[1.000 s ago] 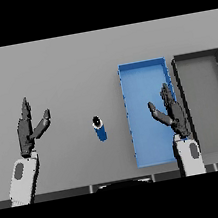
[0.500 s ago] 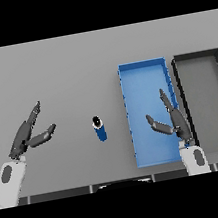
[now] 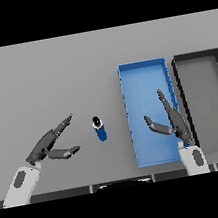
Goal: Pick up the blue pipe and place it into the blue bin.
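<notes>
Flat, even, medium-bright light over the grey desk (image 3: 41,87) — no glare, no hotspots. Faint soft shadow just beside the blue pipe (image 3: 100,129), darker shading inside the blue bin (image 3: 142,69) walls — edges undistorted.

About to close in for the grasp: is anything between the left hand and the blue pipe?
Nothing. In the head view, only bare grey table separates the left hand from the blue pipe.

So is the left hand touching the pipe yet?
Apart. The head view shows bare table between the left hand and the pipe; its fingers are open.
</notes>
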Robot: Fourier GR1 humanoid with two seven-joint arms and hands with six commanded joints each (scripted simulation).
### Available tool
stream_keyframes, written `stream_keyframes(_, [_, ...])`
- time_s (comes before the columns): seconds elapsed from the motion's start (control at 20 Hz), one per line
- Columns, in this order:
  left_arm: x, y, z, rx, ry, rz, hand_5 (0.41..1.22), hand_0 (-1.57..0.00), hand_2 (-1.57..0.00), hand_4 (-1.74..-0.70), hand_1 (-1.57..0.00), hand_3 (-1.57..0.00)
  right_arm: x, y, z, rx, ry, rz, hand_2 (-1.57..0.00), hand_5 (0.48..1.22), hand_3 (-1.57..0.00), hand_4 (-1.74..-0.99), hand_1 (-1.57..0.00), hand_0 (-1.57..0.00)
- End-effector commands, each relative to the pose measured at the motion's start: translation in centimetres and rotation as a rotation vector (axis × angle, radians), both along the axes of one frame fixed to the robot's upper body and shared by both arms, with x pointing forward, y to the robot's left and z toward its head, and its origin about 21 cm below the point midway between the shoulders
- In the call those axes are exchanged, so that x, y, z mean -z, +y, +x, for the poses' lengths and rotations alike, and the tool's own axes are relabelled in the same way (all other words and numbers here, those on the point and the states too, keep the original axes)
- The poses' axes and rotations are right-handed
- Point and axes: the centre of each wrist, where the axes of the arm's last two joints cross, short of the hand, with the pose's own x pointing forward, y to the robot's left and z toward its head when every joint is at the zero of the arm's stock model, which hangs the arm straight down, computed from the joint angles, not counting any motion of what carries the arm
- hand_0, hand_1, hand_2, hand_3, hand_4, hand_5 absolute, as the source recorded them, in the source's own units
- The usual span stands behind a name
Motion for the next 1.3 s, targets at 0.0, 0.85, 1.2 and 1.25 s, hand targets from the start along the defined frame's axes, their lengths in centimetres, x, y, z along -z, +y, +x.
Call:
stream_keyframes(0.0, [0.5,-0.7,-0.5,0.018,-0.001,0.006,0.49,0.0,0.0,-1.17,0.0,0.0,-0.1,0.0,-0.1,0.001,-0.008,0.009,0.0,0.613,0.0,-1.211,0.0,0.0])
stream_keyframes(0.85, [5.6,-10.1,2.3,0.094,0.04,0.021,0.462,0.0,0.0,-1.13,0.0,0.0,-0.4,0.3,-0.9,0.016,-0.001,0.024,0.0,0.605,0.0,-1.201,0.0,0.0])
stream_keyframes(1.2, [6.2,-12.6,3.0,0.091,0.048,-0.135,0.617,-0.03,-0.22,-1.29,-0.14,-0.12,0.0,-0.6,-0.9,0.028,0.006,0.024,0.0,0.605,0.0,-1.196,0.0,0.0])
stream_keyframes(1.25, [6.3,-12.8,2.8,0.088,0.047,-0.141,0.651,-0.1,-0.36,-1.32,-0.26,-0.22,0.1,-0.6,-0.9,0.023,0.013,0.03,0.0,0.605,0.0,-1.198,0.0,0.0])
